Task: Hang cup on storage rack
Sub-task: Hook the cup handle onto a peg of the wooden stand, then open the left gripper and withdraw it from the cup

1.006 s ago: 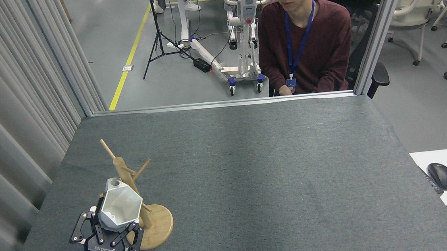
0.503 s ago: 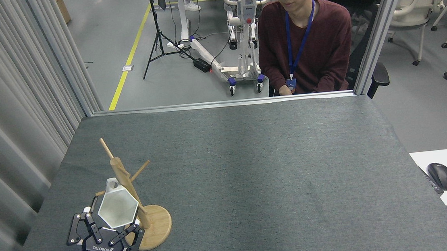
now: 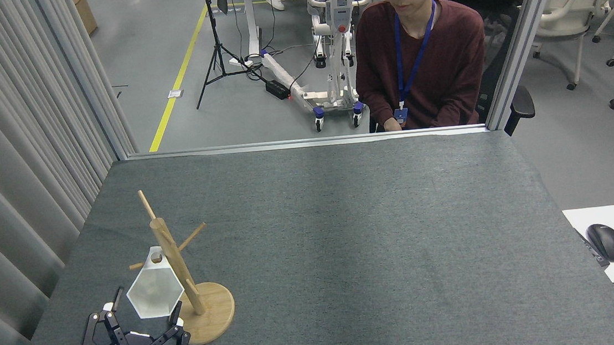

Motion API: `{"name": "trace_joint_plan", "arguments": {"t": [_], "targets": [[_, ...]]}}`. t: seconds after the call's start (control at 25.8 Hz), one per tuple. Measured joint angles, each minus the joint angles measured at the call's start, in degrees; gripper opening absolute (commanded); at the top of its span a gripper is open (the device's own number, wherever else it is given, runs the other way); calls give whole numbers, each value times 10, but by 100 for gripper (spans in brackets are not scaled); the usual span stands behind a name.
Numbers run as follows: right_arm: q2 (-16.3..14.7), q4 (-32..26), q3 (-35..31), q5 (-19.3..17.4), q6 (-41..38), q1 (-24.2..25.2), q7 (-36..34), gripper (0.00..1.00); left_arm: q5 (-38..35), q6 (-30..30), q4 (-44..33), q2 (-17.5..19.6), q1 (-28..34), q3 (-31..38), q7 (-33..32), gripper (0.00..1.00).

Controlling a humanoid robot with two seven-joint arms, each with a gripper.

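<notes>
Single head view, forward and down (table mid-range)

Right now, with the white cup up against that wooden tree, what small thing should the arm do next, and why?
Probably draw the left gripper straight back. The cup seems to hang by its tab on a peg of the storage rack, and the jaws stand open just below it, so only clearing away remains.

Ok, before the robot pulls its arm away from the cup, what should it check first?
1. Cup tab hole over a peg of the storage rack: looks ok; a peg tip shows beside the tab.
2. Left gripper open: ok, fingers spread.
3. Fingers clear of the cup: cannot tell, tips are close to its lower edge.
4. Rack upright on the table: ok.
5. Right gripper out of the way: ok, not in view.
</notes>
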Motion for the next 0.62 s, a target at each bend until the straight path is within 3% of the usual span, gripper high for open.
{"name": "trace_joint_plan", "arguments": {"t": [0.31, 0.62], "targets": [[0, 0, -1, 0, 0, 0, -1, 98, 6, 2, -6, -7, 32, 2, 3, 99], [0, 0, -1, 0, 0, 2, -2, 98, 108, -23, -13, 17, 103, 4, 3, 99]]}}
